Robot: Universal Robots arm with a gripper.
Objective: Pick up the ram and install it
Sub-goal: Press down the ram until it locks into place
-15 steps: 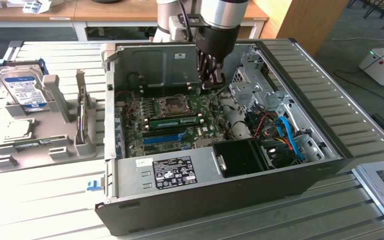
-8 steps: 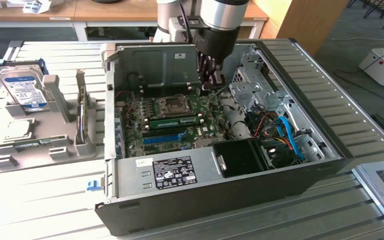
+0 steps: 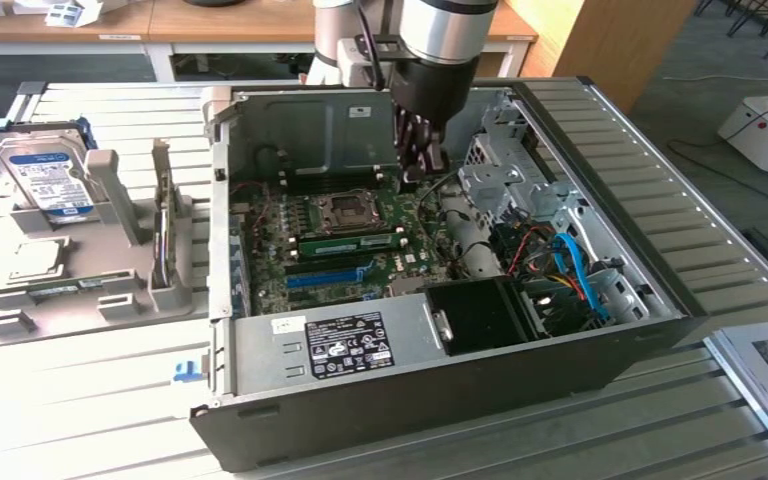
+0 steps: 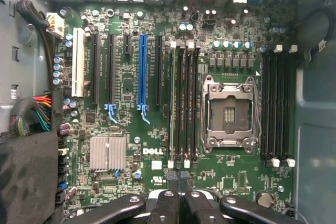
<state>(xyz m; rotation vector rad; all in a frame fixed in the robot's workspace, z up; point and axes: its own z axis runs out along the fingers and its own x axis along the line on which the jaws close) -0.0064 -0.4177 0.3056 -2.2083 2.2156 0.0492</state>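
Claw (image 3: 418,172) shut on nothing; the ram (image 3: 351,243) at its seven o'clock looks light, stiff, fragile: grip its long edges

You are getting strong daylight washing out slatted table (image 3: 91,400) in exterior view; glare bleaching its pale slats. Case interior below gripper (image 3: 418,160) sitting in shade. Wrist view evenly lit, motherboard (image 4: 157,129) sharp; gripper (image 4: 178,208) fingers blurring, near-black.

open computer case (image 3: 624,330) on slatted table (image 3: 77,420), hard drive (image 3: 44,175) beside.
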